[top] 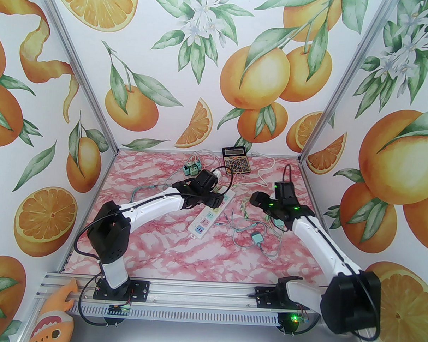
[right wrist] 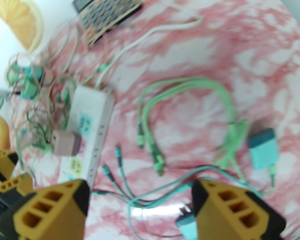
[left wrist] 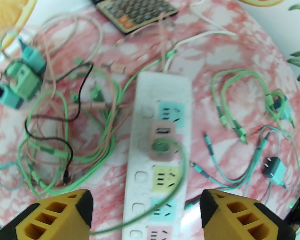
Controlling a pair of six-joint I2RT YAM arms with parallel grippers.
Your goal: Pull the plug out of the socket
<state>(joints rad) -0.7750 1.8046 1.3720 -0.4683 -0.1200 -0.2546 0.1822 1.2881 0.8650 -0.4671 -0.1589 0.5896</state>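
Plug [left wrist: 162, 145] seated on power strip [left wrist: 161, 91] mid-table; calculator [top: 236, 160] behind; cable tangle [left wrist: 98, 104] left; loose adapter [left wrist: 275, 170] right.

The near edge of the table [top: 181, 260] lies bare, so a hand can pass freely there. Around the power strip [left wrist: 161, 89] room is tight. A tangle of cables [left wrist: 70, 131] crowds right up against its left side, and a green cable [left wrist: 184, 164] loops over the plug [left wrist: 164, 137] and across the strip's face. On the right, a band of bare table separates the strip from loose green leads [left wrist: 234, 126] and a teal charger [left wrist: 275, 167]. A calculator [left wrist: 138, 14] lies beyond the far end. The left hand [left wrist: 146, 206] hangs over the strip, fingers apart.
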